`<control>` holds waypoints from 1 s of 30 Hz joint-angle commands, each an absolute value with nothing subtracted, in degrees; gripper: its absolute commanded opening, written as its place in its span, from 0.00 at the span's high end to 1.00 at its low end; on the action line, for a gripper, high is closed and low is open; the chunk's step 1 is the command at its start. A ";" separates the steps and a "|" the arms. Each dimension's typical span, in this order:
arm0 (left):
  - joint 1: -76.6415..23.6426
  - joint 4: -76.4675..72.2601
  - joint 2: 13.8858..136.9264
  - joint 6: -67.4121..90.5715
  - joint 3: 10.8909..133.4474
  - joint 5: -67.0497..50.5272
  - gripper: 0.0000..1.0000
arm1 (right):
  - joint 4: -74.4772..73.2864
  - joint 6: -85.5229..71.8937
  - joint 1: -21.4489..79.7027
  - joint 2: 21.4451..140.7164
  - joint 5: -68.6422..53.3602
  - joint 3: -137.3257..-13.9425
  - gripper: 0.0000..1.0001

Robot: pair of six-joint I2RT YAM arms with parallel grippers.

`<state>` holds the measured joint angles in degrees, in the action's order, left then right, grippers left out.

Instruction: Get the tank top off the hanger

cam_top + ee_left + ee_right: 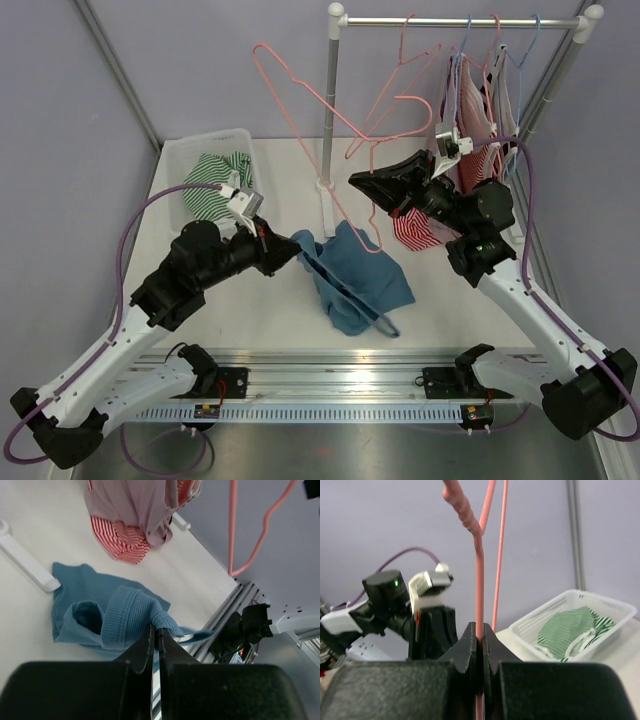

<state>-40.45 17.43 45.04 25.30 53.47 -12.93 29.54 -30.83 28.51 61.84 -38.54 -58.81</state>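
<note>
The blue tank top (pixel 355 275) lies crumpled on the white table in front of the rack post. My left gripper (pixel 292 250) is shut on its ribbed edge and lifts that edge high above the table; this shows in the left wrist view (pixel 156 628), with the tank top (pixel 115 617) bunched just beyond the fingertips. My right gripper (pixel 366 181) is shut on the thin pink hanger (pixel 300 85) and holds it tilted in the air above the table. In the right wrist view the jaws (pixel 480 628) pinch the hanger wire (pixel 479 575). The hanger's lowest wire reaches down over the tank top; I cannot tell whether it is threaded through.
A white basket (pixel 243 140) with a green striped garment stands at the back left. The clothes rack post (pixel 328 120) rises at the middle back. More garments on hangers (pixel 480 110) hang at the right, and a red striped one (pixel 415 232) reaches the table.
</note>
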 commanded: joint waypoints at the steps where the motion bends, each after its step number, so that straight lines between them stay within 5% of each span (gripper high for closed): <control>1: -40.61 16.24 45.00 25.31 52.99 -11.03 1.00 | 48.54 -33.68 28.92 61.53 -30.07 -59.66 1.00; 5: -40.61 31.60 48.95 27.07 58.09 10.49 1.00 | 15.08 -26.99 29.09 57.93 -21.03 -65.73 1.00; 10: -40.61 37.00 50.45 26.98 61.34 14.68 1.00 | -16.89 -18.99 28.92 54.76 -1.70 -72.85 1.00; 17: -40.61 43.05 49.83 24.09 66.17 14.94 0.99 | -33.56 -15.12 29.00 53.26 11.06 -80.32 1.00; 21: -40.61 45.00 49.92 22.24 67.50 14.94 0.73 | -39.37 -13.36 28.92 56.42 15.81 -87.52 1.00; 22: -40.61 45.78 49.92 22.06 67.76 14.85 0.50 | -40.68 -13.27 28.92 58.25 16.78 -88.67 1.00; 25: -40.61 46.49 49.14 21.18 67.68 14.59 0.17 | -43.14 -12.31 28.92 63.52 20.82 -93.50 1.00; 30: -40.61 47.11 46.85 19.16 66.62 13.71 0.04 | -44.65 -9.32 27.17 72.67 21.71 -103.51 1.00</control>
